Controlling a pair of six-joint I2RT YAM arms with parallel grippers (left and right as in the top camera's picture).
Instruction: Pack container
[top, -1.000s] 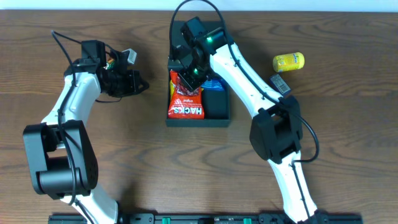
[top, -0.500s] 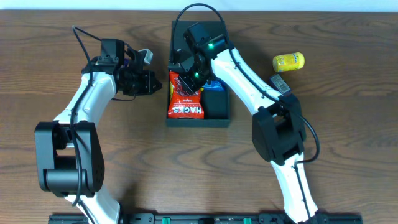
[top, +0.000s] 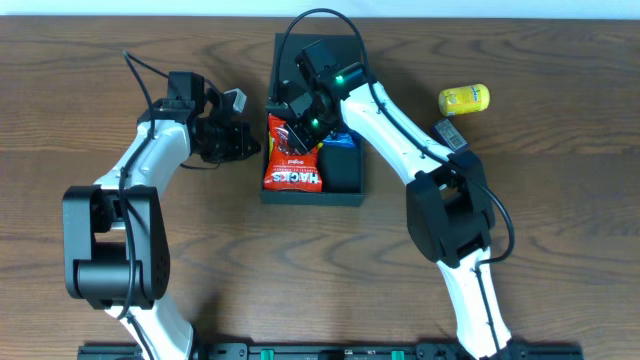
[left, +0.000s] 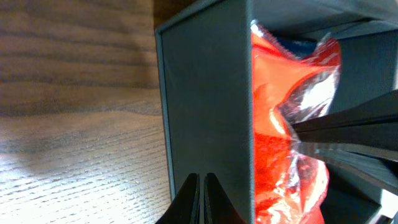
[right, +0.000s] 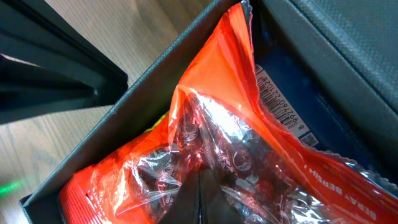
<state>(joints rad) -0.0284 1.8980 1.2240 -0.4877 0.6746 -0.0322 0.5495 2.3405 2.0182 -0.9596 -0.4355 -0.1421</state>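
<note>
Two white arms with black joints rise from the near edge of the brown wood-grain desk (top: 560, 250). On my left, the arm climbs from its black base, bows outward, then runs far and inward with the wrist tipped down. That leaves the left hand (top: 252, 148) pointing mostly down beside the left wall of the dark teal-green square rigid box (top: 312, 197). Its fingers are pressed together with nothing between them. In the wrist view their tips sit low against that outer wall, though I cannot tell whether they truly touch it.

On my right, the arm goes up to a black elbow, then slants far and leftward over the box's right rim, wrist tipped down. The right hand (right: 199, 186) is inside the box. Its fingers are clamped on the clear crinkled top of the red crinkly plastic snack packet (top: 293, 172), and the film puckers toward the tips.

The box lies mid-desk between the two arms, its flap lid (top: 320, 45) folded open on the far side. I count one box with at least three packets in it, a yellow one partly under the red. The red one lies along the left wall, white lettering up. One blue flat packet (top: 346, 140) sits just beside it on the right, with a white barcode label showing in the right wrist view.

Outside, to the right and well apart from the box, I count one small dark packet (top: 447, 133) just beside the right forearm. Farther off is one yellow rounded packet (top: 463, 98).
</note>
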